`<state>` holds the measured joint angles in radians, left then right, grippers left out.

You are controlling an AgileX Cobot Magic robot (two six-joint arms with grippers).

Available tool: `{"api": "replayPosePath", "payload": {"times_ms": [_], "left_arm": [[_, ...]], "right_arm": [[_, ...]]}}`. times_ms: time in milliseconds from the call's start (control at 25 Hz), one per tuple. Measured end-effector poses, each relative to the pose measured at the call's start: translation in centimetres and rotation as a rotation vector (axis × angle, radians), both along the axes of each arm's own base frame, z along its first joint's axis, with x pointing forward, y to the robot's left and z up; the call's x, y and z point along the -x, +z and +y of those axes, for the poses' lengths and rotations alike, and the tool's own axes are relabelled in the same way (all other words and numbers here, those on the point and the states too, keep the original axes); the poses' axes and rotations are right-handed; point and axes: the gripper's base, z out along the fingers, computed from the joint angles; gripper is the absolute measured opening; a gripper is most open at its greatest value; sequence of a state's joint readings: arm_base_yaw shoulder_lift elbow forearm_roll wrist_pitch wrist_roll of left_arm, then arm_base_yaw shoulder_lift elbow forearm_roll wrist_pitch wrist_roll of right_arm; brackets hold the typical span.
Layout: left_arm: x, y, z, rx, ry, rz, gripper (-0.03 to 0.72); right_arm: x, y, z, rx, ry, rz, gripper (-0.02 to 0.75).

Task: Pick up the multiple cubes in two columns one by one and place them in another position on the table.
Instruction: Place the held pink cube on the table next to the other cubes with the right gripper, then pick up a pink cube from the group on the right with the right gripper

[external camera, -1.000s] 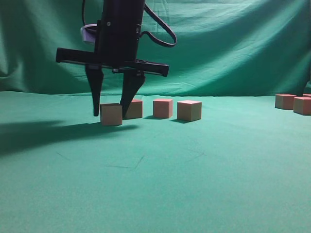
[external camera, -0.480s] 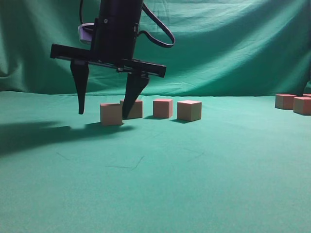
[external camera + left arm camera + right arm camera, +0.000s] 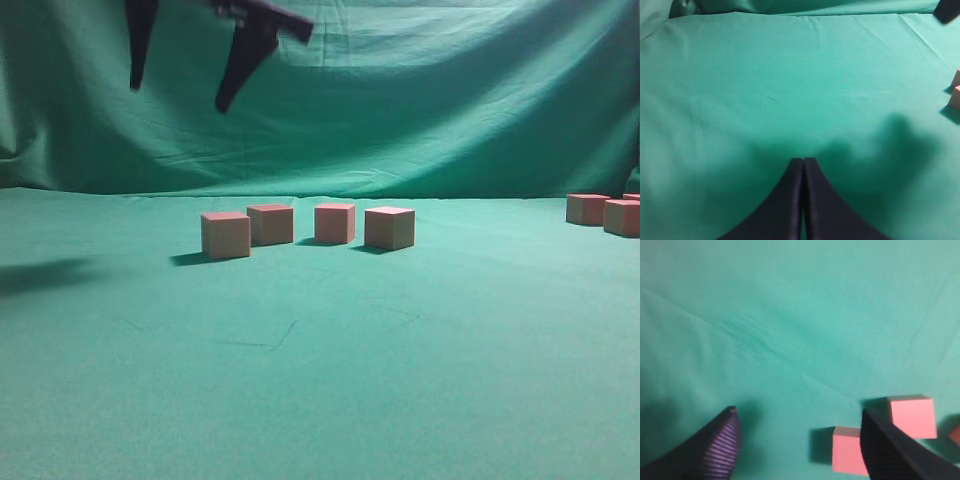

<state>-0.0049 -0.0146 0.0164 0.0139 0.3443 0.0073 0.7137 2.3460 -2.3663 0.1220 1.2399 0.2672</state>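
Cubes are sitting in two groups on the table: four of them are forming a loose row at the middle of the exterior view, from the nearest cube through the second cube and the third cube to the fourth cube, while at 3 o'clock, well apart from the row, two more cubes are waiting at the frame edge, a sliver of a further one beside them. Judging from this layout, at least four placements are looking complete and a few transfers are remaining. At 11 o'clock the right gripper is hanging high above the row, released, its jaws spread wide and carrying nothing. The right wrist view is adding what the side view is hiding: looking down between the open fingers, it is showing two cubes resting free on the cloth at 5 o'clock. The left wrist view is alone in showing the left gripper, clenched on nothing over bare cloth, with cube corners peeking in at 3 o'clock.
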Motion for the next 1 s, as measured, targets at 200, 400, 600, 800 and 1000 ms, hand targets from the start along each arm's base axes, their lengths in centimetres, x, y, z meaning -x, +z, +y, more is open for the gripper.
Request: {"api": "replayPosePath", "payload": {"times_ms": [200, 400, 600, 800, 1000], "left_arm": [[0.0, 0.0, 0.0, 0.0, 0.0, 0.0, 0.0], [0.0, 0.0, 0.0, 0.0, 0.0, 0.0, 0.0], [0.0, 0.0, 0.0, 0.0, 0.0, 0.0, 0.0], [0.0, 0.0, 0.0, 0.0, 0.0, 0.0, 0.0], [0.0, 0.0, 0.0, 0.0, 0.0, 0.0, 0.0]], "right_arm": [[0.8, 4.8, -1.6, 0.021, 0.047, -0.142, 0.465], [2.4, 10.1, -4.7, 0.091, 0.016, -0.3, 0.465], [4.6, 11.7, -8.1, 0.217, -0.008, -0.346, 0.465], [6.3, 10.4, -12.0, 0.304, -0.065, -0.277, 0.465], [6.3, 8.3, -19.5, 0.38, -0.237, -0.158, 0.465]]}}
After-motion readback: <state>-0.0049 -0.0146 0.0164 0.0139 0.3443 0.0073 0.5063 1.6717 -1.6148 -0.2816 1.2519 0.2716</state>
